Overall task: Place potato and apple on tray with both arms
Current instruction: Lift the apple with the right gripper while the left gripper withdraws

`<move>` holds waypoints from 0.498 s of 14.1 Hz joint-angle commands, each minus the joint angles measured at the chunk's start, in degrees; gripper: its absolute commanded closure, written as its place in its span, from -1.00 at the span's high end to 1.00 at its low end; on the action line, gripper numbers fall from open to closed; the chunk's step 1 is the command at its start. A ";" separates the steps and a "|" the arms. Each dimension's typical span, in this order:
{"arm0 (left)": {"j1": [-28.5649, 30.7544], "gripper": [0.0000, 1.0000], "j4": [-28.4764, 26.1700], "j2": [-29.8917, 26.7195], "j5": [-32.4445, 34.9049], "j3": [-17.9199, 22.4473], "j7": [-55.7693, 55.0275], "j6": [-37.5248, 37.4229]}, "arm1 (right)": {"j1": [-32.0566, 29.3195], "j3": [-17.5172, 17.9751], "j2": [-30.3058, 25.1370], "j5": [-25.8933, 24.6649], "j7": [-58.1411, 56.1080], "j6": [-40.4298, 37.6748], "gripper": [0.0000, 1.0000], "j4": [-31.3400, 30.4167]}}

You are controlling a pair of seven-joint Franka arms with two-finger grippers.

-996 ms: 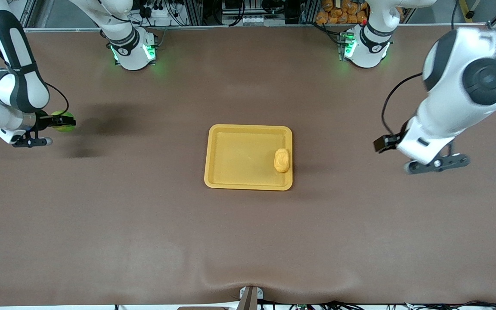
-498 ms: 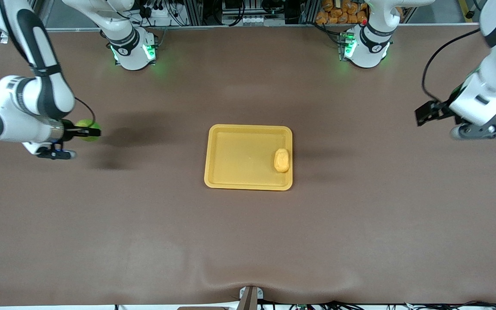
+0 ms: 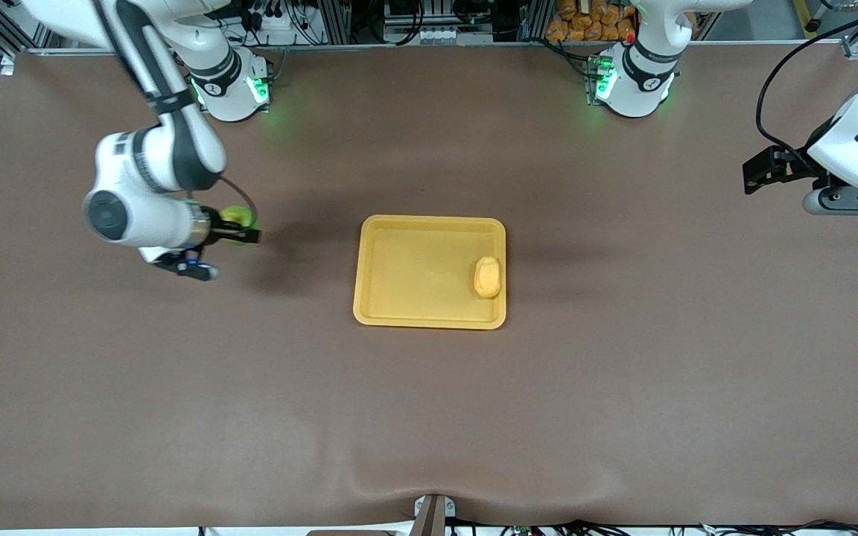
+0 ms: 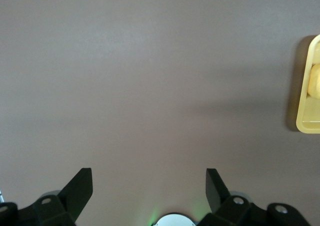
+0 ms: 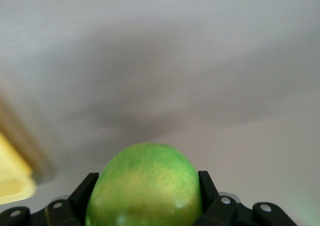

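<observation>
Apple (image 3: 234, 217) clamped in right hand (image 3: 244, 235), above table (image 3: 250, 387)

brown table cover (image 3: 429, 417); orange packets (image 3: 585, 18) past its edge by the bases

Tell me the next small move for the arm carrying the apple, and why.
Probably carry it on over the tray before lowering. The right pincer is shut on the apple over bare table toward the right arm's end, short of the tray. The potato already lies in the tray, and the left pincer waits open, well off it.
</observation>
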 commanded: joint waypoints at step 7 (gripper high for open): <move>0.51 1.00 0.43 -2.08 -0.96 -2.49 0.31 -1.38 | 13.48 -0.91 13.20 10.03 21.44 5.22 -1.00 16.41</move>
